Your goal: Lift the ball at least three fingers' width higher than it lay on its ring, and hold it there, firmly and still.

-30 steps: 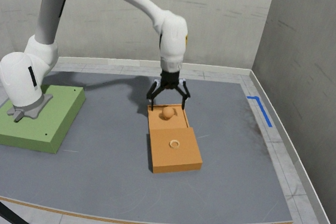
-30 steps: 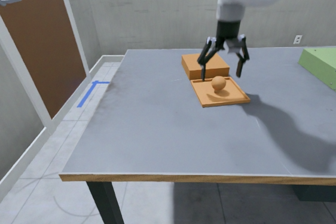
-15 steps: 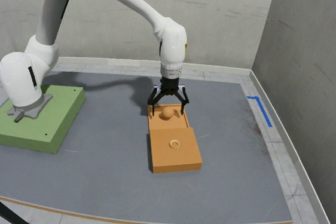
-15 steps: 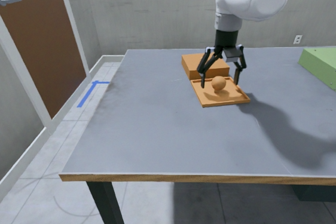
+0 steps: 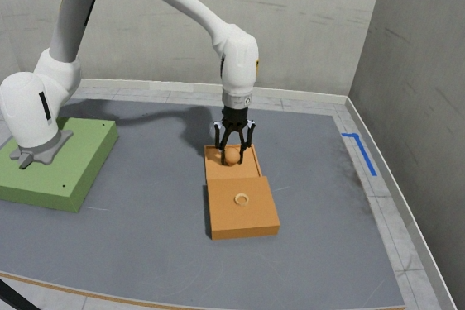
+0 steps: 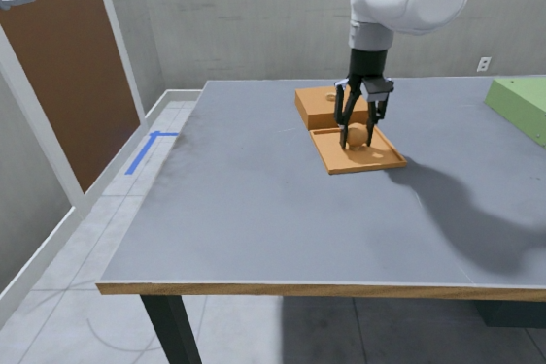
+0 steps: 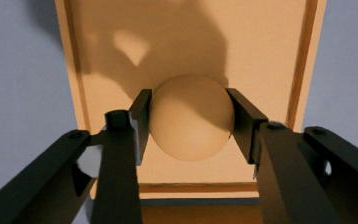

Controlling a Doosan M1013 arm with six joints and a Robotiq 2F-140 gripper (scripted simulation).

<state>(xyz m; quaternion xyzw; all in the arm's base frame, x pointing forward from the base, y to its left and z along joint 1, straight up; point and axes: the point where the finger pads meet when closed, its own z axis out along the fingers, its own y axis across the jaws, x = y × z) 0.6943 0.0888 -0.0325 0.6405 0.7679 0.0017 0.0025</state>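
Currently the end effector (image 7: 191, 125) is gripping the ball (image 7: 191, 117): both pads (image 7: 142, 120) are pressing against opposite sides of it, near its widest part. The ball is sitting low inside the shallow tray (image 5: 252, 155), at or close to its resting height; the ring under it is hidden, so contact with it cannot be confirmed. By this evidence the grasp is made, while the lift and the steady hold are remaining.

The tray is presenting a low raised rim on all sides. The fingers are standing inside that rim, clear of the side walls in the wrist view. A taller block (image 5: 248, 217) carrying a spare ring (image 5: 242, 199) is adjoining the tray on one side, and the fingers are not touching it. The space straight above the ball is unobstructed, so a vertical rise is looking like the safest path. The green base (image 5: 83, 168) is lying well apart on the tabletop (image 6: 243, 216), whose edges are far from the tray.
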